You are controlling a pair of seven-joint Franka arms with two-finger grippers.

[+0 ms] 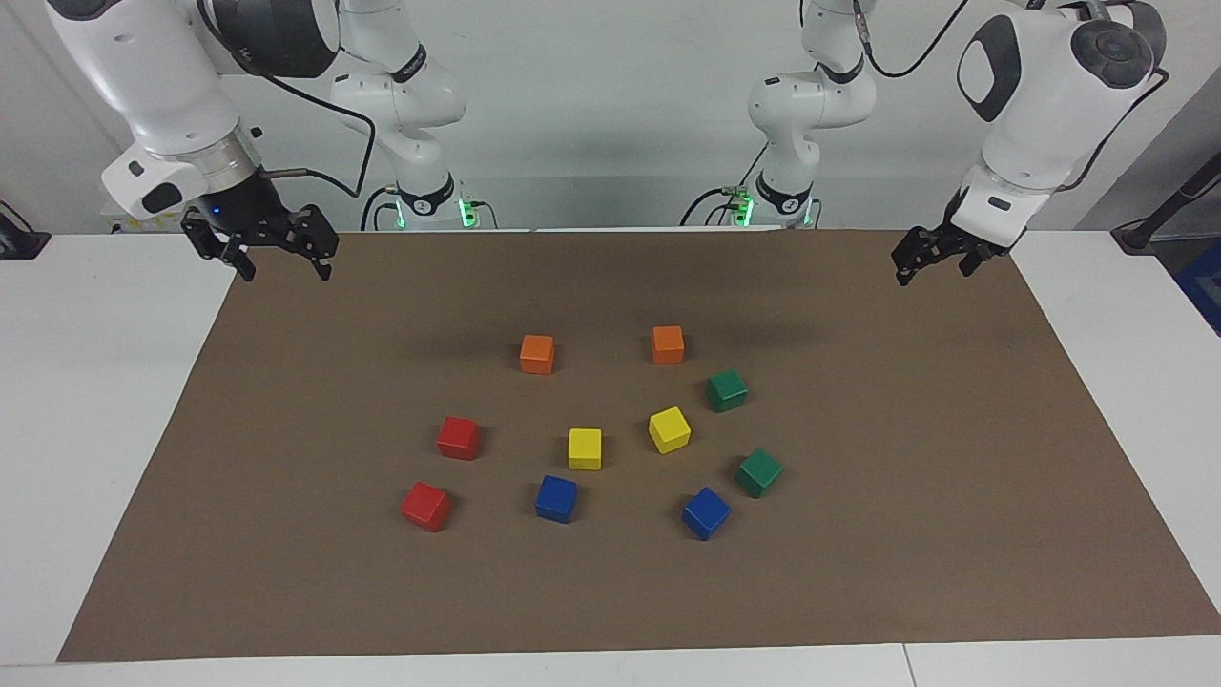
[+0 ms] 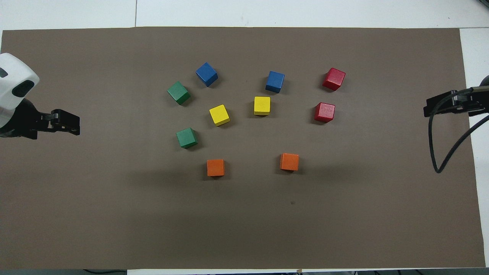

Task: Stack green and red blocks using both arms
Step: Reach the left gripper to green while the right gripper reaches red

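Two green blocks (image 1: 727, 390) (image 1: 759, 471) lie apart on the brown mat toward the left arm's end; from overhead they are the nearer green block (image 2: 187, 138) and the farther green block (image 2: 178, 93). Two red blocks (image 1: 459, 437) (image 1: 425, 506) lie apart toward the right arm's end, seen from above as red blocks (image 2: 324, 112) (image 2: 334, 79). My right gripper (image 1: 286, 272) (image 2: 431, 109) hangs open and empty over the mat's edge at its own end. My left gripper (image 1: 933, 272) (image 2: 70, 124) hangs open and empty over the mat's edge at its end. Neither touches a block.
Between the green and red pairs lie two orange cubes (image 1: 537, 354) (image 1: 668, 344) nearest the robots, two yellow cubes (image 1: 585, 448) (image 1: 669, 429) in the middle and two blue cubes (image 1: 556, 498) (image 1: 706, 512) farthest out. The brown mat (image 1: 906, 572) covers most of the white table.
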